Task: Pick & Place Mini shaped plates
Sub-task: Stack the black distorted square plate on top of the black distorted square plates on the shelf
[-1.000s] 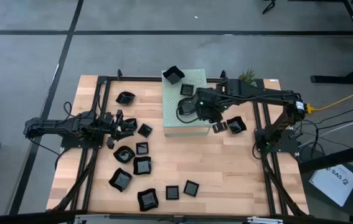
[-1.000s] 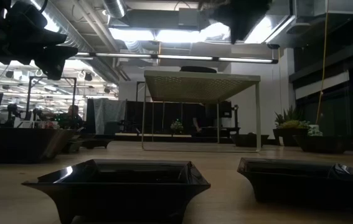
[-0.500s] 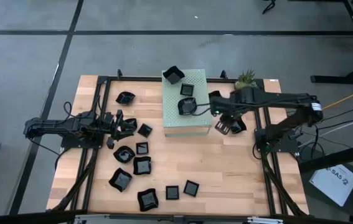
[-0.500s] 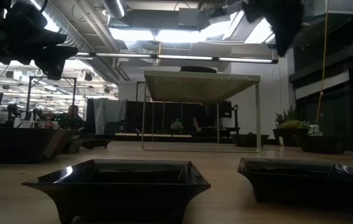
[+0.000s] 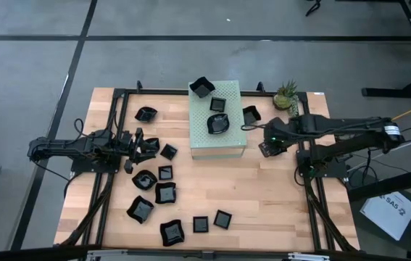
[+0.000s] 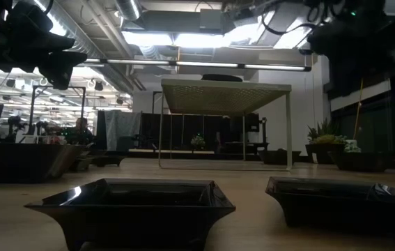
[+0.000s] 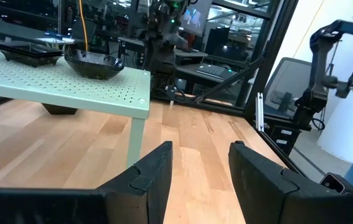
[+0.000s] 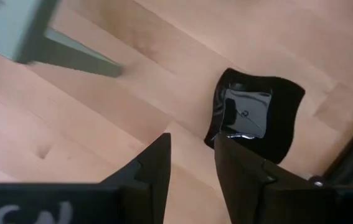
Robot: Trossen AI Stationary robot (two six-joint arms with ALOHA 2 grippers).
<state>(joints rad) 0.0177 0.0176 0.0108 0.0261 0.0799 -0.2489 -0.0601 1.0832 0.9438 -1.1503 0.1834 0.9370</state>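
Observation:
Three black mini shaped plates (image 5: 219,123) sit on top of the pale green perforated box (image 5: 199,141). Another plate (image 5: 251,114) lies on the table by the box's right side, and several more (image 5: 165,193) are scattered over the near left of the table. My right gripper (image 5: 267,147) (image 8: 192,155) hangs open over the table right of the box, pointing steeply down. A wavy-rimmed plate (image 8: 254,121) lies flat on the wood just past its fingertips, untouched. My left gripper (image 5: 143,148) (image 7: 201,168) waits open and level at the table's left, nothing between its fingers.
The box stands on legs (image 8: 70,56), one close to my right gripper. A small plant (image 5: 286,93) stands at the far right corner. Dark frame rails (image 5: 303,156) run along both sides. Two plates (image 6: 131,206) sit by the table's near edge.
My right gripper has drawn back from over the box toward the table's right edge and sunk lower, rolling about its own line as it went. The plate beneath it has stayed on the table.

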